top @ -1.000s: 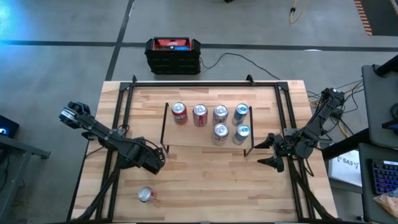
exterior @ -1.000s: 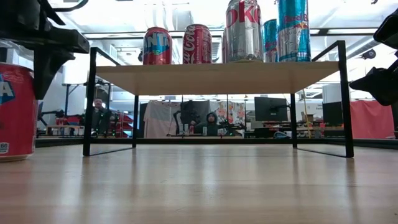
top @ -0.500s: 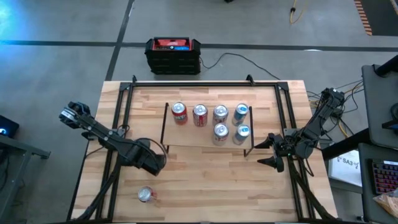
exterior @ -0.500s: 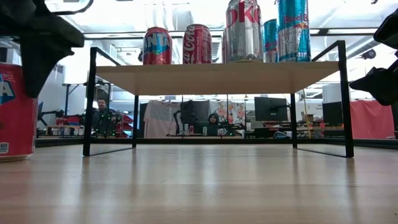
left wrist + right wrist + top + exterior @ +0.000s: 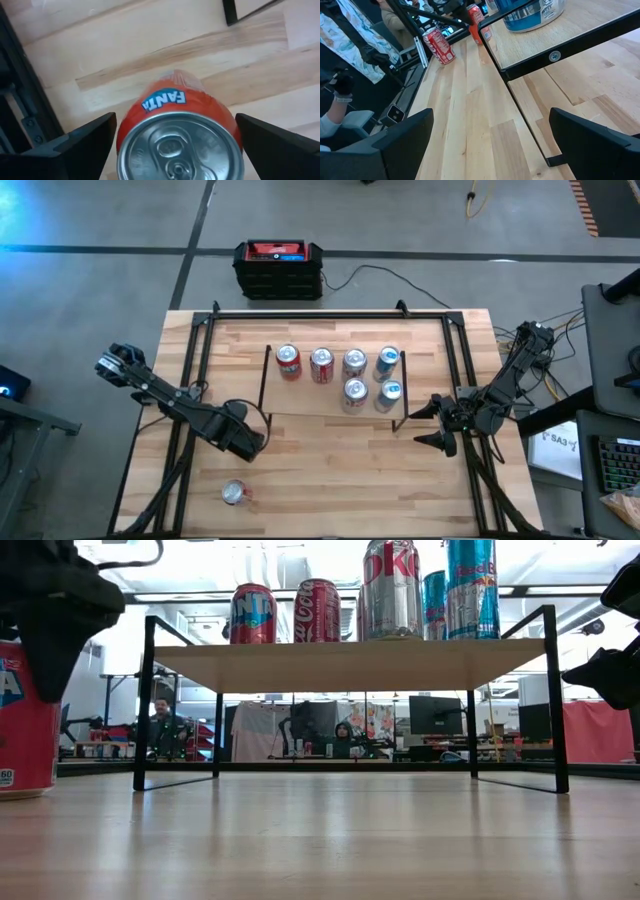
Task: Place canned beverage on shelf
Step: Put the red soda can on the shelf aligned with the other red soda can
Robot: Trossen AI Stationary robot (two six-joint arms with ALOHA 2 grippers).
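Two grippers are in view, both with fingers spread and nothing between them touched. The left gripper (image 5: 243, 442) hangs over the near left part of the table (image 5: 330, 480), just off the shelf's near left corner. Its wrist view looks down on an upright red Fanta can (image 5: 180, 135), which shows between the two spread fingers (image 5: 80, 145) with almost no gap on either side. In the high view another can (image 5: 234, 492) stands alone on the table, nearer the front edge than the gripper, which hides the Fanta can. In the low view it appears at the left edge (image 5: 25, 715), upright on the tabletop.

The right gripper (image 5: 432, 423) waits beside the right end of the shelf (image 5: 300, 398), fingers wide.

The shelf stands mid-table on thin black legs (image 5: 142, 705). Six cans (image 5: 338, 372) stand upright on its board: four in the far row, two in the near row toward the right.

A black-and-red box (image 5: 279, 268) sits on the floor beyond the table's far edge.
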